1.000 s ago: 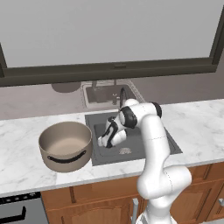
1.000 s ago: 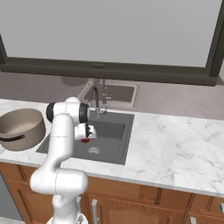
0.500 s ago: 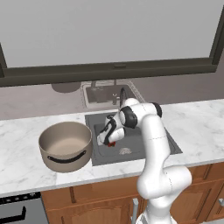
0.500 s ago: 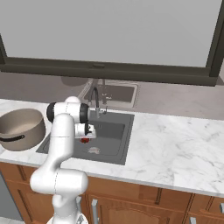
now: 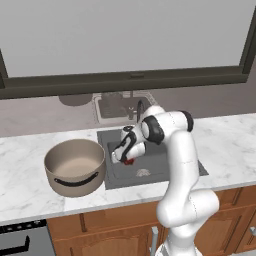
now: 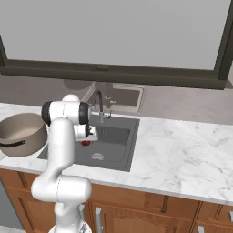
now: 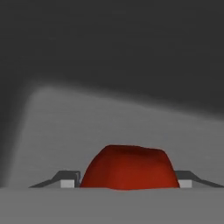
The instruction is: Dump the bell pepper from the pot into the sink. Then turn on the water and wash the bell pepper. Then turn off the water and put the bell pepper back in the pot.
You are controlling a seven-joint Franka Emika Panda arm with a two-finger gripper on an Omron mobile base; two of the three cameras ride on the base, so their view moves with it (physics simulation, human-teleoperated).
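The small red bell pepper [image 7: 129, 168] sits tight between my two fingertips [image 7: 68, 182] in the hand view. My gripper [image 5: 122, 156] is down in the dark grey sink [image 5: 157, 162], near its left wall, shut on the bell pepper [image 5: 129, 161]. From the right base view the gripper [image 6: 86, 138] hangs over the sink [image 6: 116, 148] with the bell pepper [image 6: 85, 143] showing red just below it. The beige pot [image 5: 75, 182] stands upright and empty on the counter left of the sink, also seen as the pot [image 6: 20, 139].
A curved grey faucet [image 5: 139, 109] rises at the sink's back edge, and a round drain [image 5: 143, 173] lies in the sink floor. A paler basin [image 5: 117, 106] lies behind. Marble counter [image 6: 182, 150] stretches to the right.
The jaws have closed from wide open onto the bell pepper. The arm has hardly shifted over the sink.
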